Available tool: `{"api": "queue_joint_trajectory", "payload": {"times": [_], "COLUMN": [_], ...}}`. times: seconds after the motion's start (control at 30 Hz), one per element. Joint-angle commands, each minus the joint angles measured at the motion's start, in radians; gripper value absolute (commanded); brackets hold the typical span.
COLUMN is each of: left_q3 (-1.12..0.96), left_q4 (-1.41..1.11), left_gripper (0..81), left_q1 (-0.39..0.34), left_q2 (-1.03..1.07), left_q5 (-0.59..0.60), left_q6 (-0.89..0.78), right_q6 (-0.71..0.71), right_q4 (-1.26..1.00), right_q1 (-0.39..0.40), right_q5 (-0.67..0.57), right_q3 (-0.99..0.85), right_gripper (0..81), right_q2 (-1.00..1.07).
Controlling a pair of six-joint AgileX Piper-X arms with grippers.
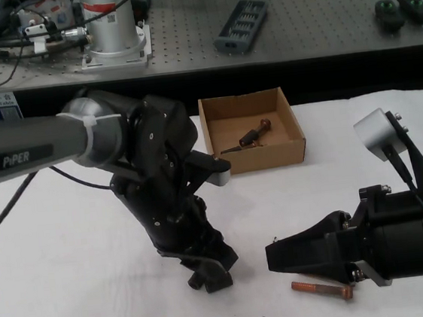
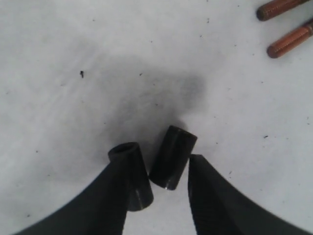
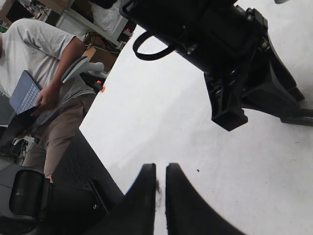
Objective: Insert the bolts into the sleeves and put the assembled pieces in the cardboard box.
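One sleeve [image 2: 172, 156] between spread left fingers [image 2: 222, 208].

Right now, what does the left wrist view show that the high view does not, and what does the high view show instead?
Left wrist view adds: two separate black sleeves, one of them between the fingers, and a second bolt. High view adds: the cardboard box with one assembled piece inside, and the right hand. Both: the left hand, a copper bolt, the white table cover.
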Motion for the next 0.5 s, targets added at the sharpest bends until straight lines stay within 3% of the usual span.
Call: {"api": "queue_joint_trajectory", "payload": {"times": [0.0,0.47], "left_q3": [0.000,0.055], "left_q4": [0.008,0.007], "left_gripper": [29.3,29.3], "left_q1": [-0.003,-0.003], "left_q2": [0.001,0.001], "left_q5": [-0.029,-0.079], "left_q6": [0.008,0.028], "right_q6": [-0.009,-0.009], "right_q4": [-0.006,-0.006], "right_q1": [-0.005,-0.005], "right_q5": [-0.013,-0.040], "right_q3": [-0.008,-0.008], "right_gripper": [6.9,6.9], "right_q2": [-0.008,-0.008]}}
